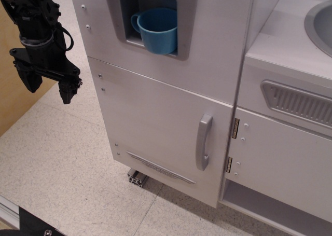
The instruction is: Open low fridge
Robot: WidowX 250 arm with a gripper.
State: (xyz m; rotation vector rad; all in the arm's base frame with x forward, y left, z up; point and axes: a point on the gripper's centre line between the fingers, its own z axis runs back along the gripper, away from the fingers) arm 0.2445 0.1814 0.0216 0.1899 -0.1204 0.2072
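Reading for writing: we find no brand, label or legible text on any surface we can see.
Gripper: our black gripper [49, 86] hangs at upper left, its two fingers pointing down and spread apart with a clear gap, holding nothing and touching nothing.
Floor: we see pale speckled floor [62, 163] below the gripper, and a tan surface behind it on the left.
Low fridge: we see the low fridge [155, 122] to the right of the gripper and slightly lower, its door shut flush with the cabinet face.
Handle: the grey curved handle [204, 141] stands upright on the door's far right side, well apart from our fingers, with the silver hinges [235, 128] just beyond it.
Vent strip: a thin grey vent strip [160, 167] runs along the door's bottom.
Between gripper and handle: we see only the flat white door face.
Upper panel: a blue cup [158, 31] sits in a grey-framed recess, right of the gripper and above it.
Far right: a white cabinet door with a ribbed grey vent [298, 102], and a grey sink [319, 23] above it.
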